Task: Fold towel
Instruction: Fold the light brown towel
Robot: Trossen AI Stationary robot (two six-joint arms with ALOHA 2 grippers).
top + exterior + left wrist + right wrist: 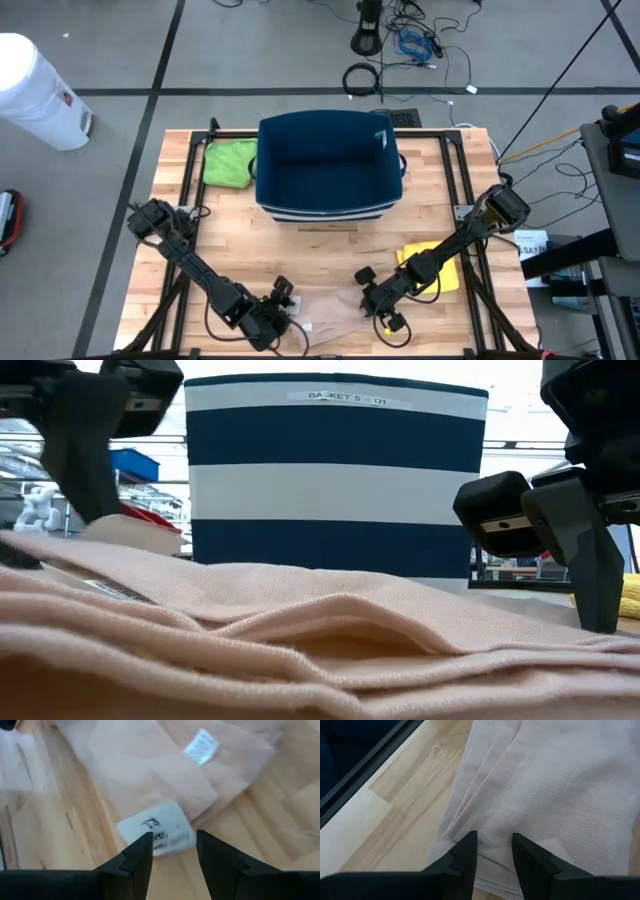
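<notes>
Both end effectors, spread, flank the towel (335, 318) before the basket (328, 165).

Towel (335, 318) — pale peach-beige, plain woven texture, with a white label (159, 831) bearing dark print and a smaller white tag (201, 746). Basket (329, 165) — navy blue seen from above; broad navy and white horizontal stripes are seen on its side in the low view. Table (430, 195) — light wood planks, framed in black. A lime-green cloth (230, 162) and a yellow cloth (432, 268) are noted. Both arms are dark, near black.
</notes>
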